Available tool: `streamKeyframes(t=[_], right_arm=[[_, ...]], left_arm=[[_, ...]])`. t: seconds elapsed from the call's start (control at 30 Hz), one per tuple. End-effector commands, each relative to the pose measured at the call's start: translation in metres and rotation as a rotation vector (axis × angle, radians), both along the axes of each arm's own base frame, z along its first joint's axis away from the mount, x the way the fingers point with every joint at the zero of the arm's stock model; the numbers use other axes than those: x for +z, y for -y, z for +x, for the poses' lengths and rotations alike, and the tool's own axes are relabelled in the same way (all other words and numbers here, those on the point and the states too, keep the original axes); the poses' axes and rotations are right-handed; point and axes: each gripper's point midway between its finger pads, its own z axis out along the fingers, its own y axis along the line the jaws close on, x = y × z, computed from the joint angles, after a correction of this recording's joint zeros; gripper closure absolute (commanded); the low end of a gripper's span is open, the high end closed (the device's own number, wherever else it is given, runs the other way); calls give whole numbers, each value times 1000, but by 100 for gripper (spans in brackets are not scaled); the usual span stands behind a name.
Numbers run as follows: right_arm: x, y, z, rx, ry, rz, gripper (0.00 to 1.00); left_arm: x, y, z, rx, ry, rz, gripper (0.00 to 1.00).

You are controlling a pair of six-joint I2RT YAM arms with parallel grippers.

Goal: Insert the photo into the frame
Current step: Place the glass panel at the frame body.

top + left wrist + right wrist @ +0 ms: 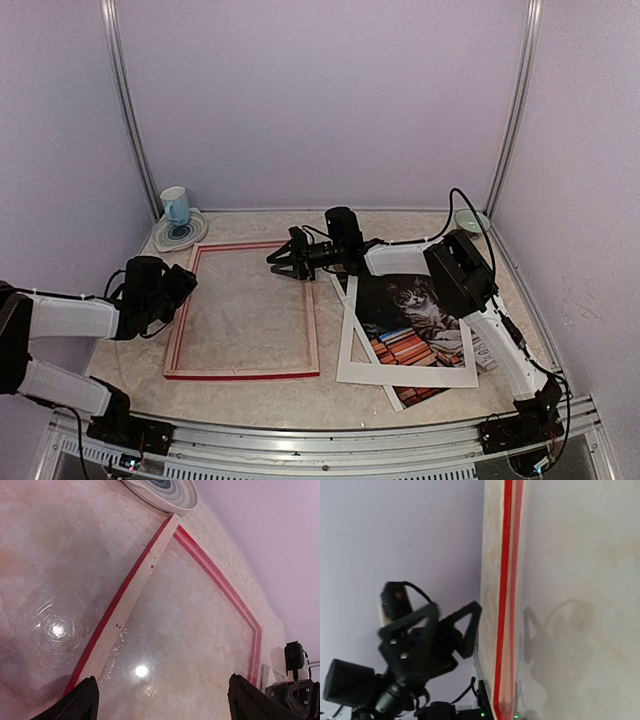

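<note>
Photo [415, 320] under white mat [350, 350] beside frame [240, 374] (mug [175, 205] on plate [180, 236] behind); left fingers [80, 702] wide apart; right fingers [285, 260] unclear

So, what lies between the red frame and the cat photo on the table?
In the top view, the white mat border lies between the frame and the photo, overlapping the photo; a narrow strip of bare table separates it from the frame.
</note>
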Motion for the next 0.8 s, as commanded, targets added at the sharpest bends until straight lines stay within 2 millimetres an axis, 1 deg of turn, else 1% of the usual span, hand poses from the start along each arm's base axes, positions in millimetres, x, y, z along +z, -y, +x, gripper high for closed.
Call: streamKeyframes(t=[0.0,0.27,0.33,0.47,0.6,0.7,0.77], right_arm=[[0,-6,-9,31,11,22,66],[-9,-8,-10,27,7,4,64],[-10,-8,-10,26,6,2,63],[-11,-7,-9,23,11,-7,61],[-12,-7,-10,23,11,-12,61],[-13,-7,-10,23,11,-15,60],[-12,-8,-10,22,12,-15,60]], left_arm=[[-18,-11,-8,49,-47,9,15],[-27,-18,-10,74,-76,23,16],[-31,-18,-10,71,-90,19,16],[-43,-15,-10,57,-122,-4,19],[-53,-17,-12,59,-159,5,20],[-53,-17,-12,54,-160,20,19],[-51,-14,-10,30,-153,25,19]])
